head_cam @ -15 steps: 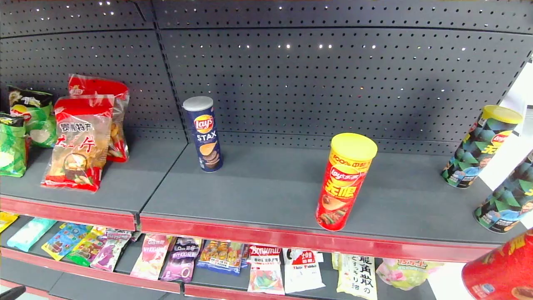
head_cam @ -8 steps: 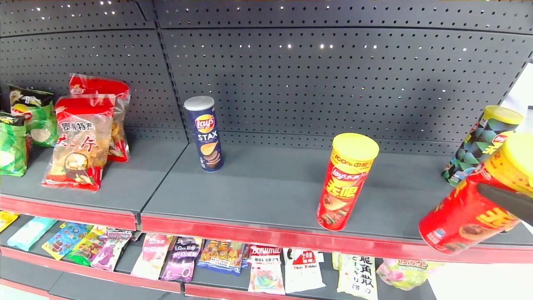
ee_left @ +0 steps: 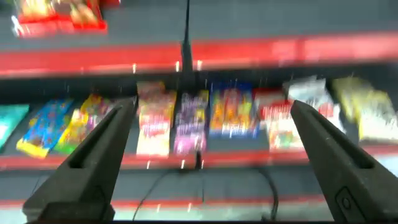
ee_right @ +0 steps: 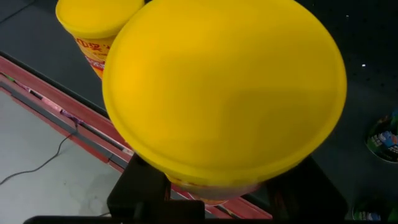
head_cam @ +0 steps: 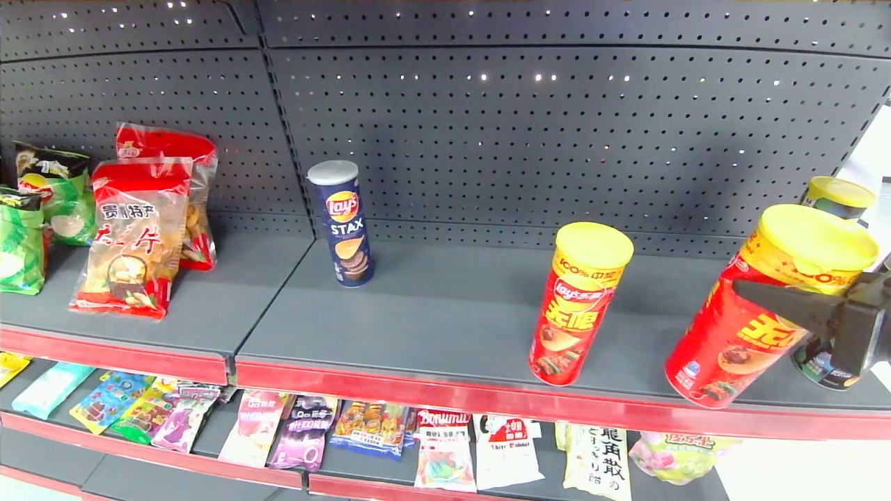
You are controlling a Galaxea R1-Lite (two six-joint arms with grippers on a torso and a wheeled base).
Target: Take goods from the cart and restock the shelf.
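The right gripper (head_cam: 779,296) has its fingers clamped on a red can (head_cam: 727,344), tilted at the shelf (head_cam: 445,313) front edge, right of an upright matching can (head_cam: 574,306); the left gripper (ee_left: 211,106) has its fingers spread open

A red chip can (head_cam: 745,327) with a yellow lid leans with its top toward the right, clamped in the right gripper (head_cam: 800,306). Its base is at the red front edge of the dark grey shelf (head_cam: 445,313), near the right end. A matching can (head_cam: 574,306) stands upright near it, on the left.
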